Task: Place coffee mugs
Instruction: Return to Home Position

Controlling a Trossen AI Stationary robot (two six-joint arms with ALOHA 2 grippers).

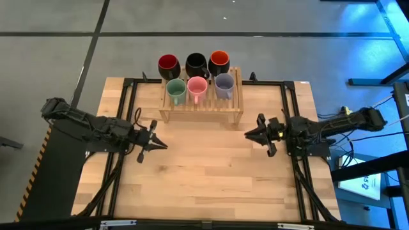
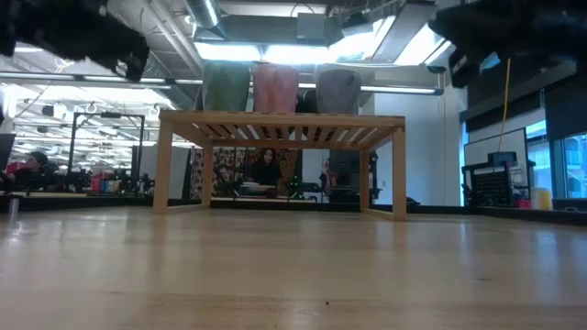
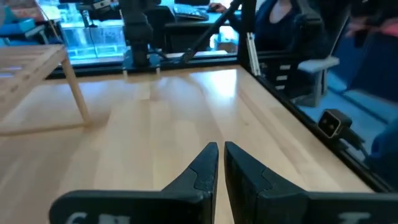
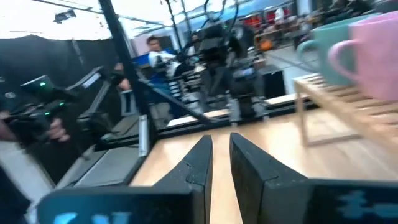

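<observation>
Around my table (image 1: pixel 204 172) the floor (image 1: pixel 51 57) is grey concrete crossed by dark lines, with blue light falling on it at the upper right of the overhead frame. In the level view, bright ceiling lights (image 2: pixel 275 50) and silver ducts (image 2: pixel 197 14) fill the top. A white wall (image 2: pixel 422 137) stands right of centre, and windows (image 2: pixel 573 165) sit at the far right edge.

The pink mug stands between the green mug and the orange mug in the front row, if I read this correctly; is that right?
Not quite: the high view shows the pink mug between the green mug and the lavender mug in the front row; the orange mug stands in the row behind.
</observation>
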